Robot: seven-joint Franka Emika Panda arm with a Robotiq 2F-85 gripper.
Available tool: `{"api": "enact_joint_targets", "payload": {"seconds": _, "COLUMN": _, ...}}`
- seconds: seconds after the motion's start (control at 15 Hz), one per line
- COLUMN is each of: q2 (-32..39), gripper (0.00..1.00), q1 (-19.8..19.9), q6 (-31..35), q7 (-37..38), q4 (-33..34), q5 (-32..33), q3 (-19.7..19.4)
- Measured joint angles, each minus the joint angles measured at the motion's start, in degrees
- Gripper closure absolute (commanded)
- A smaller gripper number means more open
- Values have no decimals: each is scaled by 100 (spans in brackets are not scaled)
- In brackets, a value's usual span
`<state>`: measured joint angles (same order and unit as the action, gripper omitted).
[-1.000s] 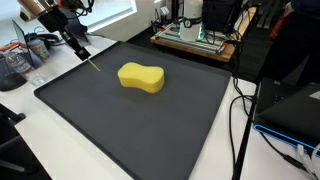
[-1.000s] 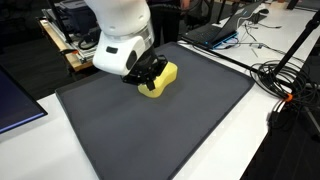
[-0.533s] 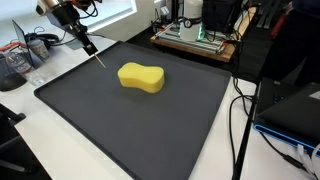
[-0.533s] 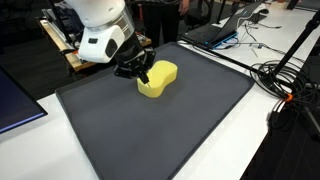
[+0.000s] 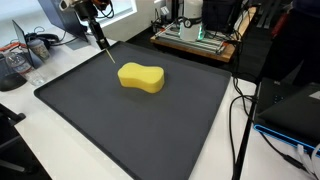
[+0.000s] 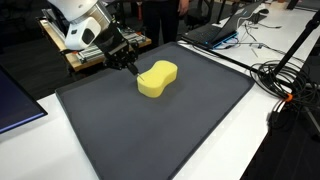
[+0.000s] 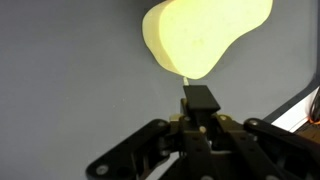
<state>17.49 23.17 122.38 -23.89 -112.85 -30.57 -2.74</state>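
A yellow, peanut-shaped sponge [image 5: 141, 77] [image 6: 158, 79] lies on a dark grey mat [image 5: 120, 125] [image 6: 150, 135]. My gripper [image 5: 101, 42] [image 6: 127, 60] hangs above the mat's edge, a short way from one end of the sponge and not touching it. Its jaws are shut on a thin pale stick [image 5: 108, 55] that slants down toward the mat. In the wrist view the gripper [image 7: 200, 100] pinches the stick [image 7: 187, 78], whose tip points at the sponge [image 7: 205, 35] below.
The mat lies on a white table. A white device on a wooden stand [image 5: 195, 38] sits behind the mat. Black cables [image 5: 240, 120] [image 6: 285, 80] trail beside it. A laptop [image 6: 215, 32] and a plastic cup [image 5: 15, 65] stand near the edges.
The gripper, still pinching the stick, has travelled along the mat's edge, coming clear of the sponge's end. The sponge has not moved.
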Motion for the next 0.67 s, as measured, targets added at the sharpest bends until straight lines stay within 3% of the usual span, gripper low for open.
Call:
{"api": "enact_joint_targets", "payload": {"seconds": 0.33, "q2": -1070, "gripper": 97, "q1": -84, "q6": 777, "q7": -615, "q4": -1549, "q5": -388, "q3": -225}}
{"api": "enact_joint_targets", "payload": {"seconds": 0.67, "q2": -2379, "gripper": 97, "q1": -552, "q6": 2078, "q7": -893, "q4": -3113, "q5": -601, "q3": -388}}
